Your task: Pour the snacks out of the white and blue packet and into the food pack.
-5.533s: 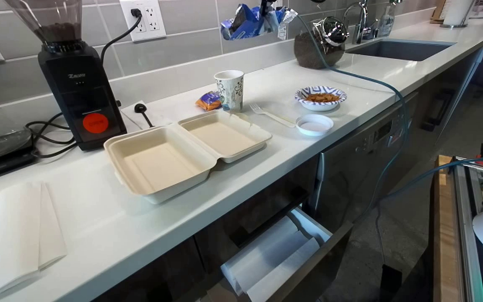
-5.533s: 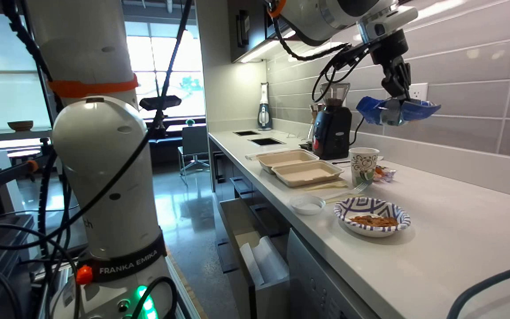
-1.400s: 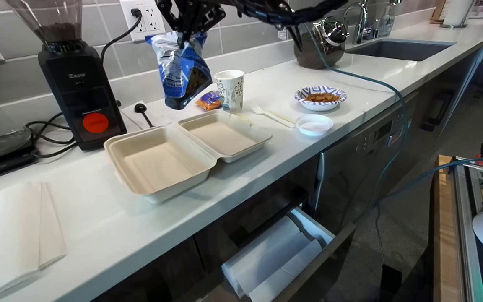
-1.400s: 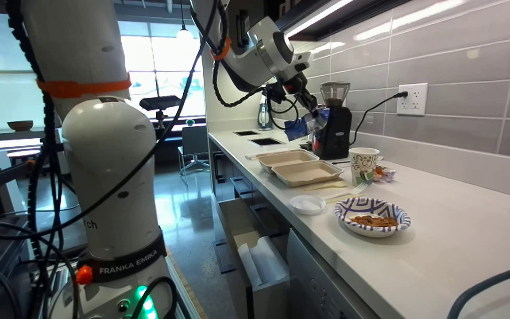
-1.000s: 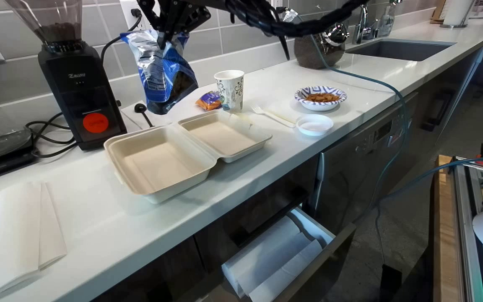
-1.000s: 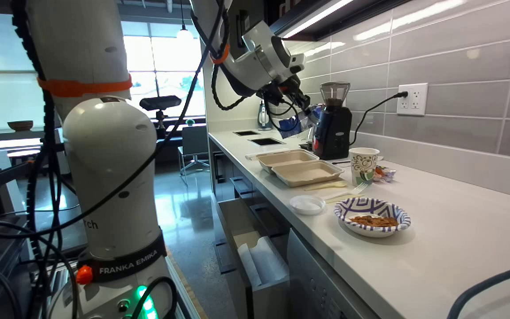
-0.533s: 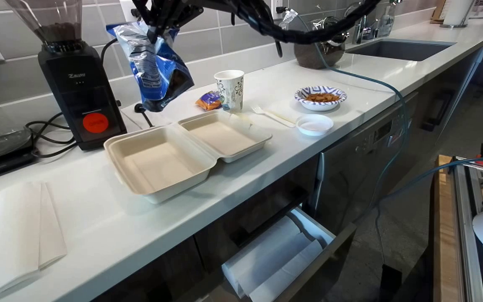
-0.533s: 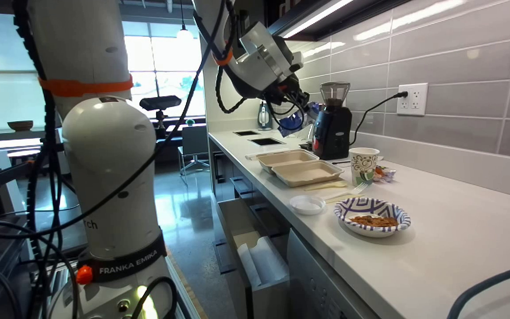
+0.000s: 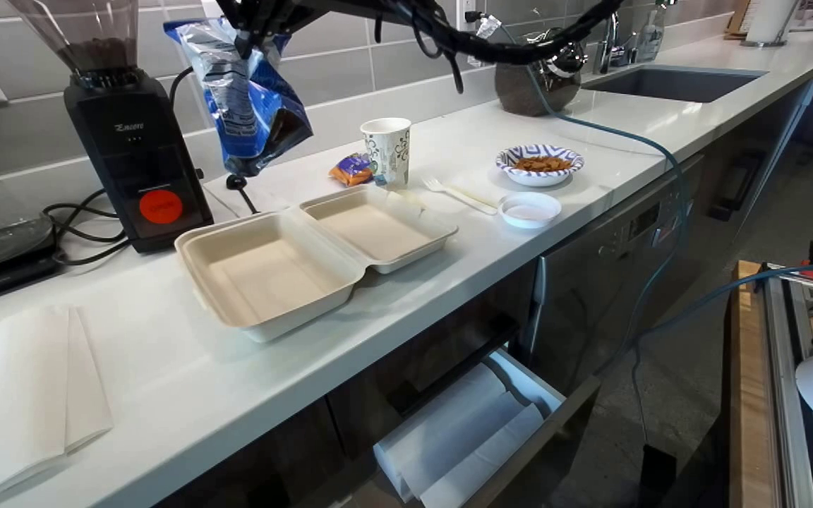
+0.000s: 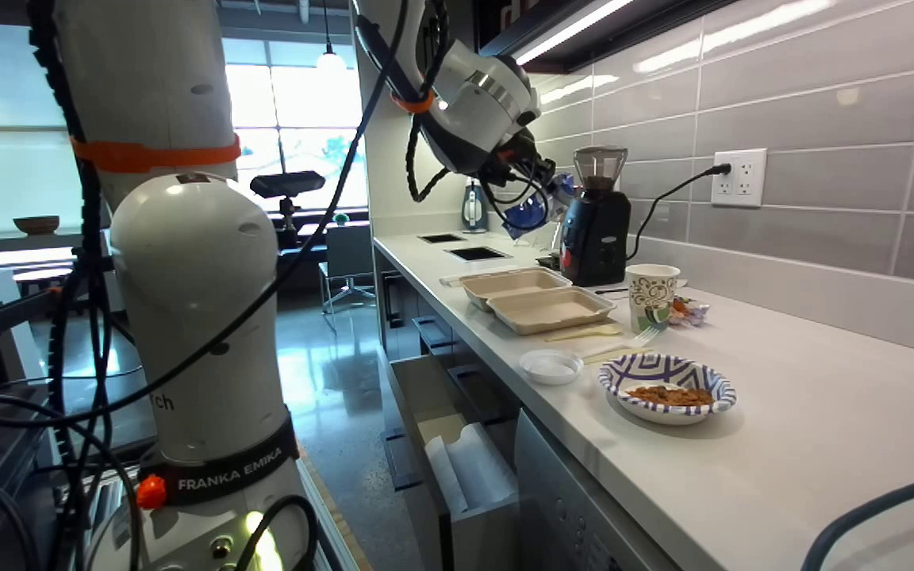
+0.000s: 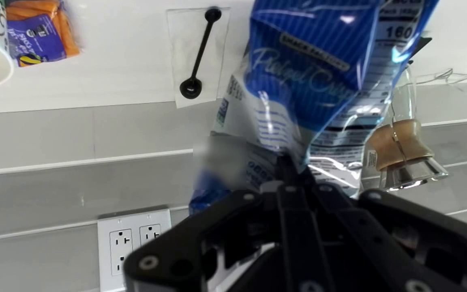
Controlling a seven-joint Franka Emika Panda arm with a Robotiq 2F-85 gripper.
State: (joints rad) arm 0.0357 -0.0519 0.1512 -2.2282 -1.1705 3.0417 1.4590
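Your Pretzel Crisps packet (image 11: 306,69) is mostly blue with pinstripes and white patches, and your clamshell container (image 9: 265,264) is just plain beige. You've got a purple-blue geometric print on the white bowl (image 10: 661,367), dark swirls plus some green on your paper cup (image 10: 651,295), a purple-and-orange carrot bag (image 11: 39,38), and an orange-red sticker (image 9: 161,207) on your black coffee grinder (image 9: 131,152).

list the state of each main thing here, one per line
tool, shut
packet, gripped in mid-air, contents unclear
food pack, open, looks empty
drawer, pulled out, paper inside
bowl, holding brown pieces
cup, upright
fork, lying flat
plug, in the outlet
hopper, partly filled
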